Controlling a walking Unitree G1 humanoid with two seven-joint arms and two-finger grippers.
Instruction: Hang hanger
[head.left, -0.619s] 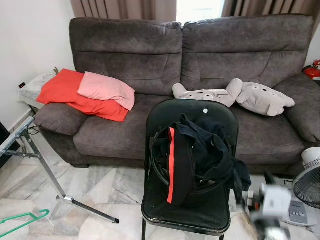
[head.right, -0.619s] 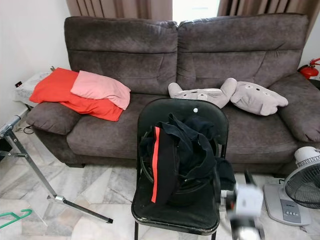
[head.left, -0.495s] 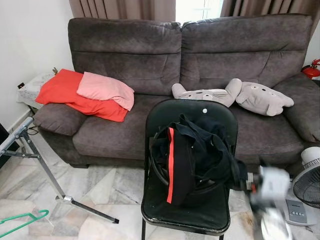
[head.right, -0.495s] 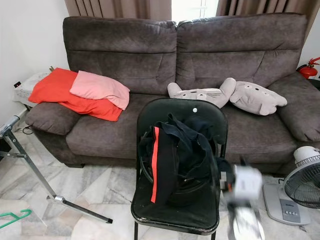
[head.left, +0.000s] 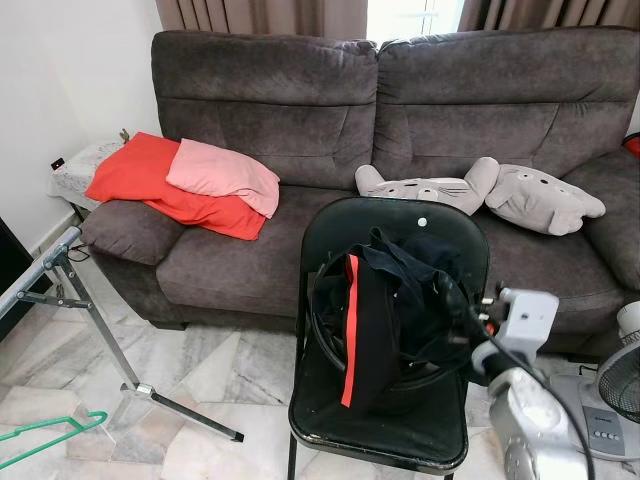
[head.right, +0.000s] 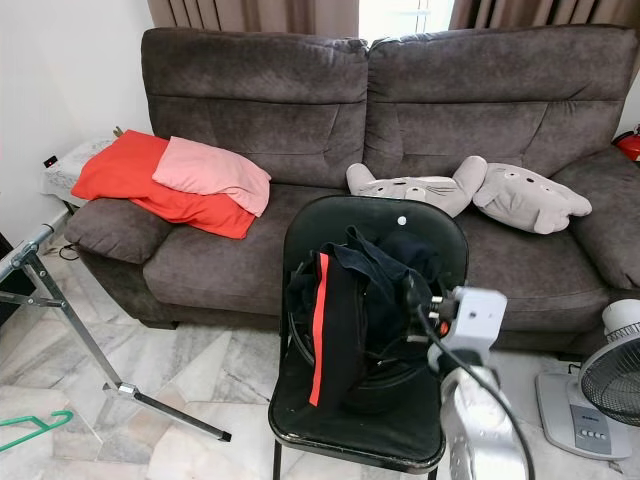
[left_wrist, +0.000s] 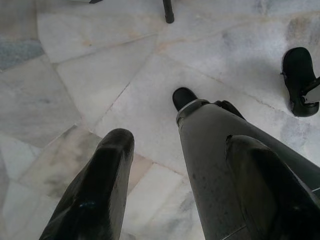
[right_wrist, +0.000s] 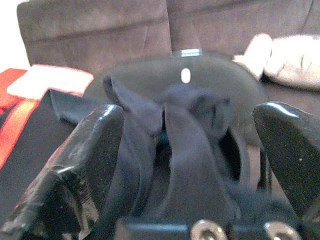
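The right pincer (head.right: 418, 300) has risen toward the clothes (head.left: 385, 310) mid-frame, jaws wide and empty. The hanger (head.left: 45, 438) is lower left above the floor; loose cloth may snag.

A black chair (head.left: 338, 440) bears dark clothes (head.left: 385, 310); a green hanger (head.left: 45, 437) is above the marble floor (head.left: 215, 375).

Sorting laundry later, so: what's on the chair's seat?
A heap of dark clothes, one piece with a red stripe, covers most of the chair. Anything beneath the heap is hidden.
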